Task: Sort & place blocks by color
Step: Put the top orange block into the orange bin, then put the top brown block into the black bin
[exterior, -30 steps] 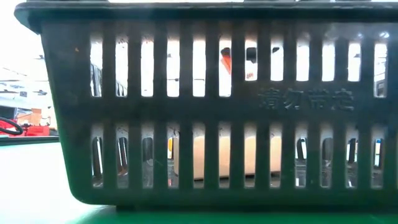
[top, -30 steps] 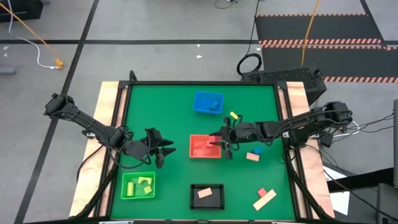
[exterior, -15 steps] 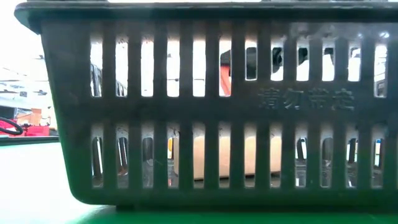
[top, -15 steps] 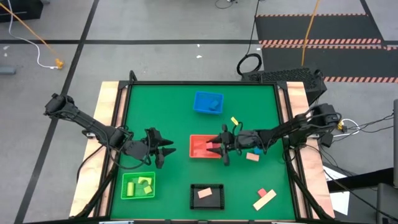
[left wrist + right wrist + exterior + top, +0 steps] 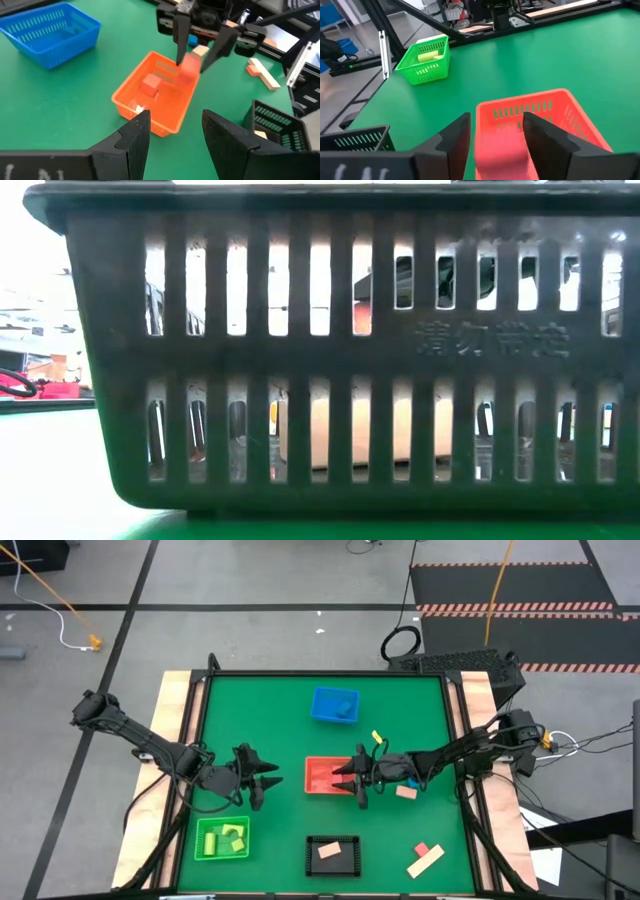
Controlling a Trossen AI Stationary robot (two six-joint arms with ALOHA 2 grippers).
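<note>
My right gripper [image 5: 349,783] hangs open over the right end of the red bin [image 5: 326,776]. A red block [image 5: 189,67] shows blurred between and just below its spread fingers, over the inside of the bin; the right wrist view shows the same red block [image 5: 497,150] as a red smear. A second red cube [image 5: 150,84] lies on the bin's floor. My left gripper [image 5: 262,781] waits open, left of the red bin. Loose on the table lie a blue block [image 5: 412,781], a tan block [image 5: 406,792], a pink block [image 5: 424,849] and a tan bar [image 5: 425,862].
The blue bin [image 5: 334,705] stands toward the far edge. The green bin [image 5: 222,838], holding yellow pieces, is near left. The black bin [image 5: 332,853], with a tan block inside, is at the near edge and fills the low view [image 5: 330,350]. Bare green mat lies between the bins.
My right gripper has moved a little toward the table's near edge and lower over the red bin. In the low view the red block shows lower behind the black bin's slots than a second ago.
</note>
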